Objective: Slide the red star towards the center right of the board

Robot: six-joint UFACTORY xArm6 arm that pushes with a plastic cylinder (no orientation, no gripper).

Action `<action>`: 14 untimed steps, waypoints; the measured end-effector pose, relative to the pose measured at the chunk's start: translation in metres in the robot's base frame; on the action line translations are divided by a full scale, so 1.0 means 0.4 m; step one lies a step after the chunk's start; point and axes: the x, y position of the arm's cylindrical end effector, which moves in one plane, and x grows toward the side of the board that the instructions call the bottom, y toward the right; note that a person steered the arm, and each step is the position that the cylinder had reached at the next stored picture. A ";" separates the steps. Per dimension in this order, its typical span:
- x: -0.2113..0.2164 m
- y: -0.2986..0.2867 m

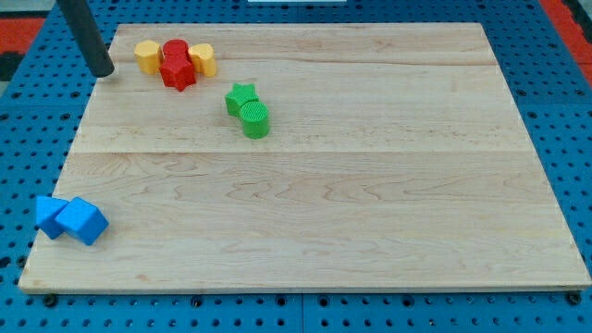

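Observation:
The red star [177,74] lies near the view's top left of the wooden board [370,203]. It touches a red round block [175,51] just above it. A yellow block [146,55] sits to their left and another yellow block [203,59] to their right, all bunched together. My tip [104,71] stands at the board's top left edge, to the left of this bunch and apart from it, about a block's width from the left yellow block.
A green star [240,97] and a green cylinder [255,118] touch each other, right of and below the red star. Two blue blocks [71,219] sit at the bottom left corner. Blue pegboard [37,111] surrounds the board.

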 end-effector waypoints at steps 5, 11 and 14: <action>0.000 0.141; -0.012 0.395; 0.032 0.634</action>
